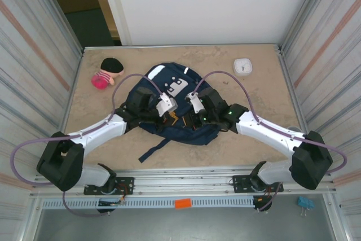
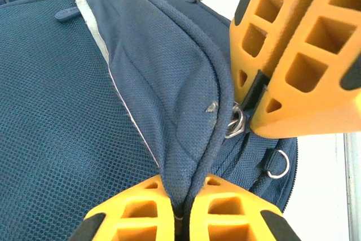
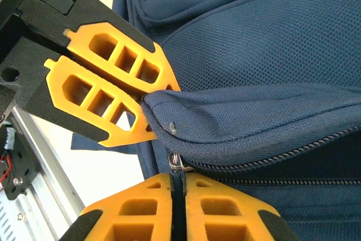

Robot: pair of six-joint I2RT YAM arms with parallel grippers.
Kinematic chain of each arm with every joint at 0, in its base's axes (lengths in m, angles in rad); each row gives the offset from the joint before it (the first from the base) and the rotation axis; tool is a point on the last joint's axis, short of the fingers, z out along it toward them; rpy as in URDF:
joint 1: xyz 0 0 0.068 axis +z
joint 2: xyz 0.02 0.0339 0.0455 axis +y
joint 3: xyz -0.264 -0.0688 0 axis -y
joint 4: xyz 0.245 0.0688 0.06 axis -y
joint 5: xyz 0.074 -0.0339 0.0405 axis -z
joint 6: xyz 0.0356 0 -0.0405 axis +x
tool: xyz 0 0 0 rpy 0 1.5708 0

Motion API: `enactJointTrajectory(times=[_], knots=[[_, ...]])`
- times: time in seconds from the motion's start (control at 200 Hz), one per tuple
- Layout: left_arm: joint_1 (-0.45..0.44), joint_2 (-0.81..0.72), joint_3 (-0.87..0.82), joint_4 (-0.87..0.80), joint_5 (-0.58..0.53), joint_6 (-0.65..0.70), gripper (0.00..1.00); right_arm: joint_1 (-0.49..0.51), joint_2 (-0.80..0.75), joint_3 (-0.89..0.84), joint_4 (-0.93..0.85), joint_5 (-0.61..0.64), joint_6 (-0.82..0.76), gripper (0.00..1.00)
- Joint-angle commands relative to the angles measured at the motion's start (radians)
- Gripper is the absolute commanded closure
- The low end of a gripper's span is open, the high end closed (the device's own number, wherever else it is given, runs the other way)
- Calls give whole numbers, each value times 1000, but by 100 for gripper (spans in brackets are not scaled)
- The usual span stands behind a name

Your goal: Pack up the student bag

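Student bag [image 1: 172, 77] was laid centrally on a tan table [image 1: 259, 139] flanked by ribbed metal walls [image 1: 34, 55]. Its fabric was pinched by the left gripper [image 2: 181, 190], its zip pull [image 3: 176, 162] by the right gripper [image 3: 179, 180].

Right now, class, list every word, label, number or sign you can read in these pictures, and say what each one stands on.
No text can be read here.
White patch on the student bag: dark marks, too small to read.
Small white box on the table: faint mark, too blurred.
Small tab on the student bag: raised marks, illegible.
Orange tag on the front rail: looks blank.
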Motion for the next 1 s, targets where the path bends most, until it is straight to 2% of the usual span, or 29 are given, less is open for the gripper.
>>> enactJointTrajectory(times=[0.0, 0.085, 0.2, 0.291, 0.356, 0.451, 0.551, 0.852, 0.997], knots=[[34, -66, -3, -14, -4, -58, 99, -7, 10, -40, -64, 81, 11, 87], [34, -69, 2, -23, -2, -49, 100, -10, 10, -43, -52, 79, 7, 83], [34, -69, 5, -21, -2, -51, 100, -10, 10, -46, -46, 72, 7, 72], [34, -65, 7, -12, -1, -56, 100, -10, 4, -51, -47, 73, 8, 72], [34, -62, 10, -13, -1, -55, 100, -10, 0, -53, -49, 70, 7, 76], [33, -62, 11, -16, -12, -53, 100, -9, -12, -57, -47, 50, 7, 91], [34, -63, 12, -22, -38, -45, 100, -9, -30, -62, -58, 40, 6, 100], [42, -61, 11, -89, -208, -31, 100, -83, -107, -76, -144, 28, -32, 100], [45, -61, 13, -105, -222, -29, 100, -116, -124, -60, -185, -33, -60, 100]])
